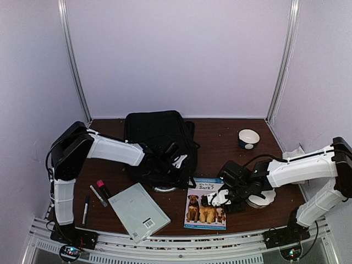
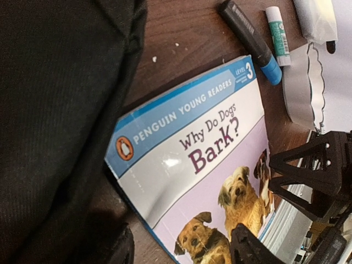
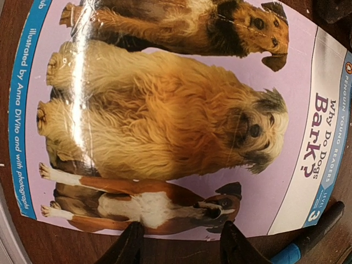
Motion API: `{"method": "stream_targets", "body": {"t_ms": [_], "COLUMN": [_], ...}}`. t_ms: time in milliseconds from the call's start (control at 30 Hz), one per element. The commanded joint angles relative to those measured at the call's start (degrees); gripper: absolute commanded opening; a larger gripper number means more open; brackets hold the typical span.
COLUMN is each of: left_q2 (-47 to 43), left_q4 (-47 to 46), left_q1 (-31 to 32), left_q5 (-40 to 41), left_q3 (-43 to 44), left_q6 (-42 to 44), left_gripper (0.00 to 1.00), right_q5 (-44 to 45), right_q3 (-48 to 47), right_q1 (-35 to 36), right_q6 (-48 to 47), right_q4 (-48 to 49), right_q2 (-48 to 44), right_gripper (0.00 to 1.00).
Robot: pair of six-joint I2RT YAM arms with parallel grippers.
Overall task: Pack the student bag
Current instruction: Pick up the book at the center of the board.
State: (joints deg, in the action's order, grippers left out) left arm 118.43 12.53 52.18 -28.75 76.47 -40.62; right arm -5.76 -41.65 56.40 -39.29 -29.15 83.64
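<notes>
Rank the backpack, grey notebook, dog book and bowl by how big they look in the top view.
1. backpack: clearly the largest.
2. grey notebook and dog book: they look about alike, so I leave them unranked.
3. bowl: the smallest.
</notes>
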Motion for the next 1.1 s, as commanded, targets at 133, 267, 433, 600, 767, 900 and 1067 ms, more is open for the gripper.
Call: {"method": "stream_targets", "body": {"t_ms": [133,267,433,600,767,900,1067], "left_q2": [3.0,3.0,2.68,2.99,4.01,4.27,4.8], "left_q4": [-0.15,-3.68,-10.38,-14.09,-16.34,-16.63,-15.87], "left_q1": [-0.63,-1.15,-1.47,-1.47,-1.45,-1.47,-1.25], "left_q5": [-3.98,-6.39,-10.87,-14.16,-16.72,-16.73,-17.47], "left_q3": [3.18,1.71,0.14,0.41,0.81,0.7,1.59], "left_q6": [-0.18,-2.17,-3.91,-5.23,-6.69,-7.24,-7.05], "left_gripper": [0.61,0.58,0.54,0.5,0.26,0.22,0.28], "right_q5": [1.3,1.26,1.41,1.63,1.89,1.89,1.98], "right_q3": [1.49,1.08,0.95,0.72,0.61,0.64,0.6], "right_q1": [0.38,0.38,0.5,0.47,0.48,0.47,0.5], "right_q6": [-0.79,-0.7,-0.53,-0.27,-0.13,0.0,0.0], "right_q4": [0.57,0.15,0.22,0.4,0.41,0.43,0.49], "right_q2": [6.13,7.46,7.72,7.98,8.2,8.14,8.2], "right_gripper": [0.44,0.43,0.43,0.43,0.43,0.43,0.43]}}
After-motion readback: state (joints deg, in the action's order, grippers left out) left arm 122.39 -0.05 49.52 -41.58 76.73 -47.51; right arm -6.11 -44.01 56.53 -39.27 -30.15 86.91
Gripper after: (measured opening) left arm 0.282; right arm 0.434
